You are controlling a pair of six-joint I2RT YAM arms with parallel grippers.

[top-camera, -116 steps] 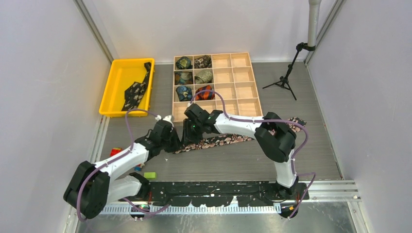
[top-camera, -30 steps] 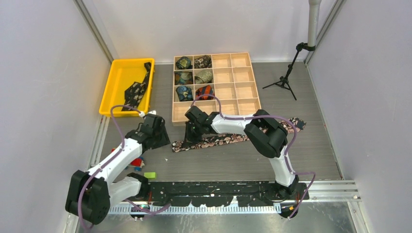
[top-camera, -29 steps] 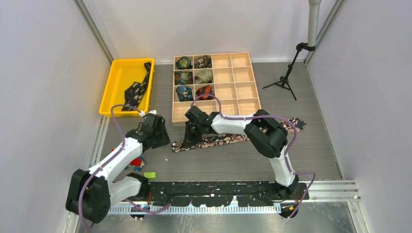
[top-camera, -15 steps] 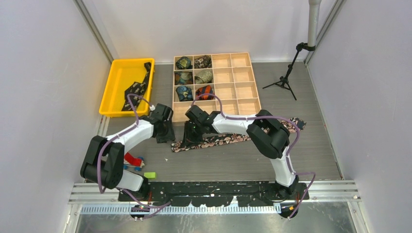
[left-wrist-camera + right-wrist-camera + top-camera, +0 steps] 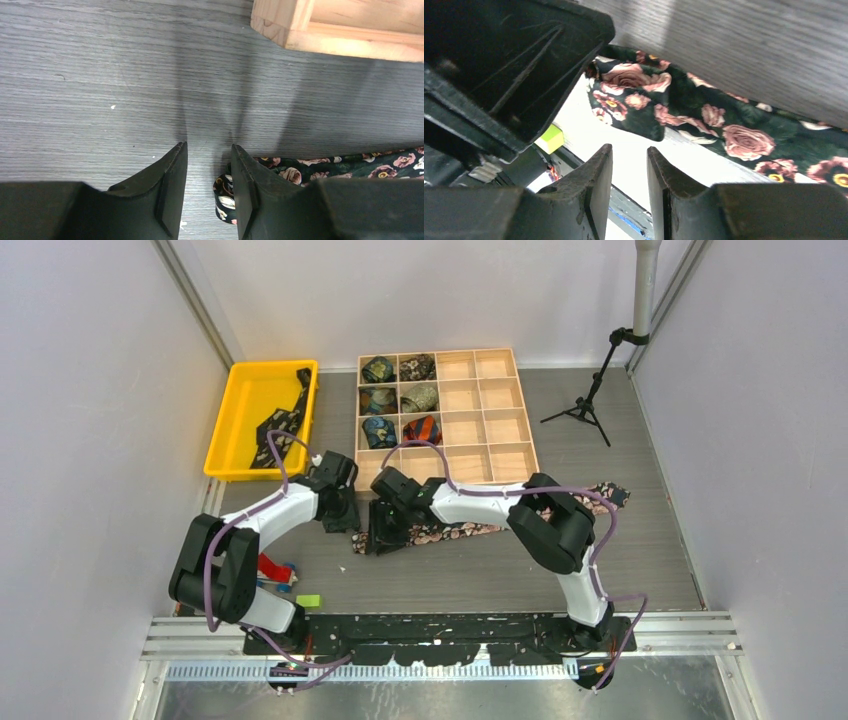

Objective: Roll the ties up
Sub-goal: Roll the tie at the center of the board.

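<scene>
Now the left gripper has released the tie [image 5: 704,115]; it and the right gripper stand part-open, empty, rolling not begun

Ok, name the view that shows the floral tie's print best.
Right wrist: the floral tie fills the frame close up, roses clear, tip included. Left wrist catches only a strip at its bottom edge, behind a jaw. Top external shows its length, but small and partly under the right arm.
</scene>
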